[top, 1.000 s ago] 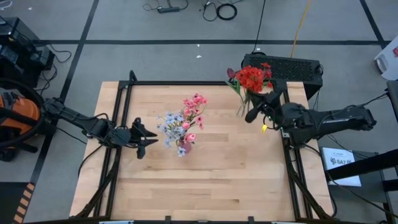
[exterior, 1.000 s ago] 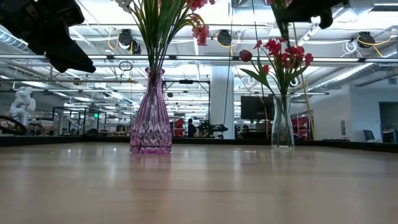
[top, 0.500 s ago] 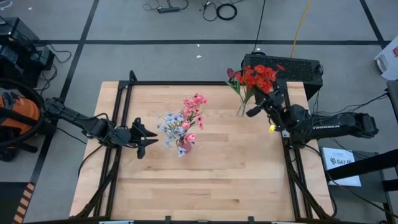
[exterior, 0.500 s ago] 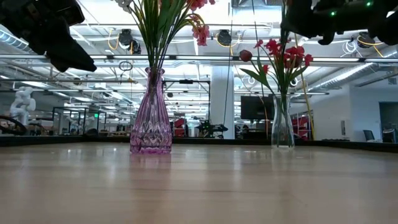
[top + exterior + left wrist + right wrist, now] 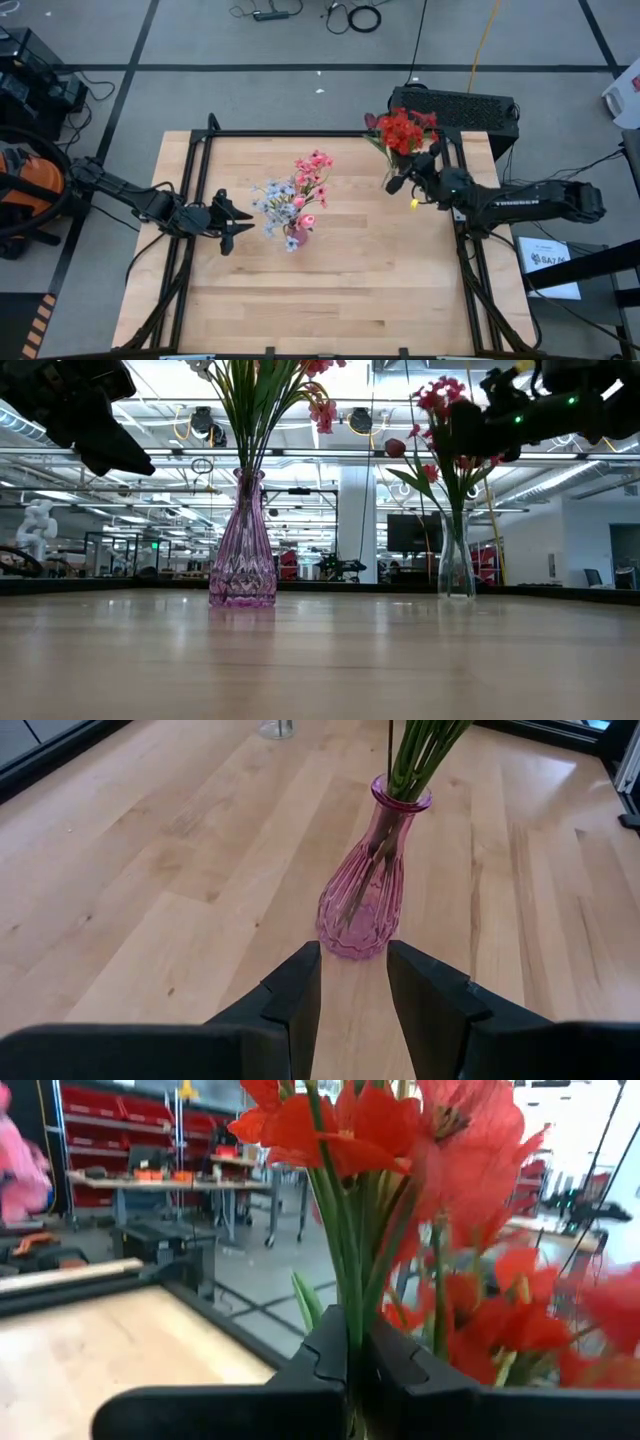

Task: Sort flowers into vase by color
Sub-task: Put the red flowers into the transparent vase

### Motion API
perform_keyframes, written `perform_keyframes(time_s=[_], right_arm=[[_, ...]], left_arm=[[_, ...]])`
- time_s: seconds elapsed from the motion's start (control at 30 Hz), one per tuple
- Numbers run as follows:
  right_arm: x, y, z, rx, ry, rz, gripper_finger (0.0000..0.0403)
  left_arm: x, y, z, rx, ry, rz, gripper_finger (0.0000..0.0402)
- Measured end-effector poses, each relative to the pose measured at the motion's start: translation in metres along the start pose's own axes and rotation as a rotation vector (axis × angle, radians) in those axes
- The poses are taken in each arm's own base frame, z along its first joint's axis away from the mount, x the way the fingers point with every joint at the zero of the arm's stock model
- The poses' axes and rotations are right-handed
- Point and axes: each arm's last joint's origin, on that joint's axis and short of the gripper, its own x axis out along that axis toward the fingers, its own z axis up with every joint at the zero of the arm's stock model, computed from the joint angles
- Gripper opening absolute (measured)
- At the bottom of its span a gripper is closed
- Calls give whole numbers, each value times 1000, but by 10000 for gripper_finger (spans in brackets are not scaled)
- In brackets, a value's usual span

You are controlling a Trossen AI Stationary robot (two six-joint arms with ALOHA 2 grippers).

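the right gripper (image 5: pixel 392 183) is clamped on a green stem (image 5: pixel 345 1295) of the red flowers (image 5: pixel 403 128), up by the clear vase (image 5: pixel 456 565) at the worktop's (image 5: pixel 330 290) far right corner. the left gripper (image 5: pixel 248 220), fingers apart and empty, hangs just beside the pink vase (image 5: pixel 364 885) of pink and pale blue flowers (image 5: pixel 290 195) mid-worktop.

"TROSSEN" lettering on right arm (image 5: pixel 520 201); paper sheet (image 5: pixel 549 262) print unreadable.
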Motion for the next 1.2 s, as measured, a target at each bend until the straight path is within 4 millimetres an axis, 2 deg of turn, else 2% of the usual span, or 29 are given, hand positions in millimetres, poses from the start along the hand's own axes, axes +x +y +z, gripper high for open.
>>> perform_keyframes(time_s=[0.53, 0.77, 1.07, 1.2], right_arm=[[15, 15, -34, -14, 158, 13, 3], [16, 16, -38, -10, 181, 14, 40], [14, 15, -33, 1, 168, 13, 105], [17, 15, -24, -2, 239, 12, 130]], left_arm=[[0, 0, 0, -2, 0, 1, 125], [0, 0, 0, 2, 1, 1, 125], [0, 0, 0, 2, 1, 1, 125], [0, 0, 0, 2, 1, 1, 125]])
